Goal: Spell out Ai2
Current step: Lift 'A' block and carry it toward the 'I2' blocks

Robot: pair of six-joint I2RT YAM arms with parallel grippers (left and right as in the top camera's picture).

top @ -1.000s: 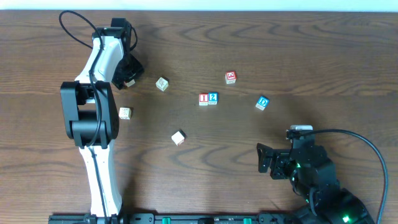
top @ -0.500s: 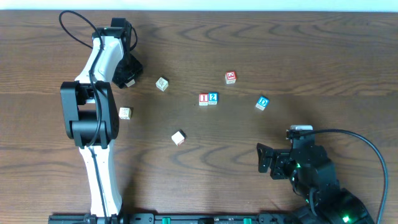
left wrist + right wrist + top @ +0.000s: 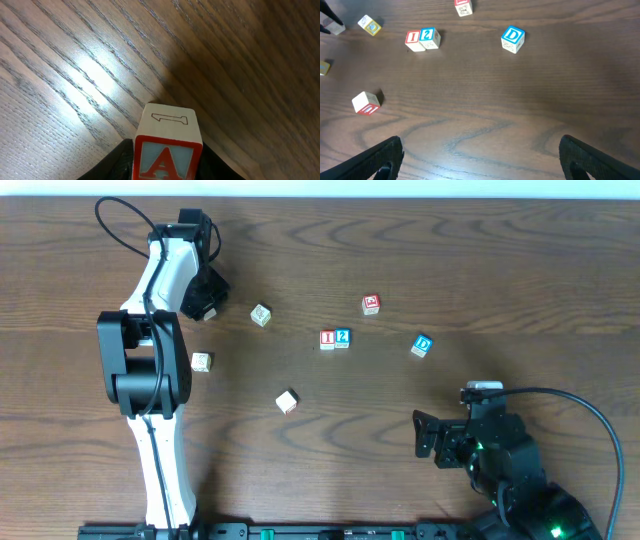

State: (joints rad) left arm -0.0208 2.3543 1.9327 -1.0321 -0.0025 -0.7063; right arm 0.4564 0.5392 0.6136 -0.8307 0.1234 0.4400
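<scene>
The A cube [image 3: 167, 150], wooden with a red "A" on a pale blue face, rests on the table between the dark fingers of my left gripper [image 3: 167, 167], which are still closing on both its sides. From overhead the left gripper [image 3: 207, 308] is at the far left, and only a corner of the A cube [image 3: 211, 311] shows there. The red I cube [image 3: 327, 339] and blue 2 cube [image 3: 342, 337] sit side by side, touching, at mid-table; the I cube [image 3: 413, 39] and the 2 cube [image 3: 427, 36] also show in the right wrist view. My right gripper [image 3: 425, 435] stands wide open over bare wood at the near right.
A blue D cube [image 3: 421, 345] lies right of the pair. A red-faced cube [image 3: 371, 304] lies behind them. Three more cubes are scattered on the left: a yellowish cube [image 3: 261, 315], a pale cube [image 3: 201, 362] and a red-sided cube [image 3: 287, 401].
The left gripper's jaws have closed in on the A cube. Both arms and all other cubes stay where they were.
</scene>
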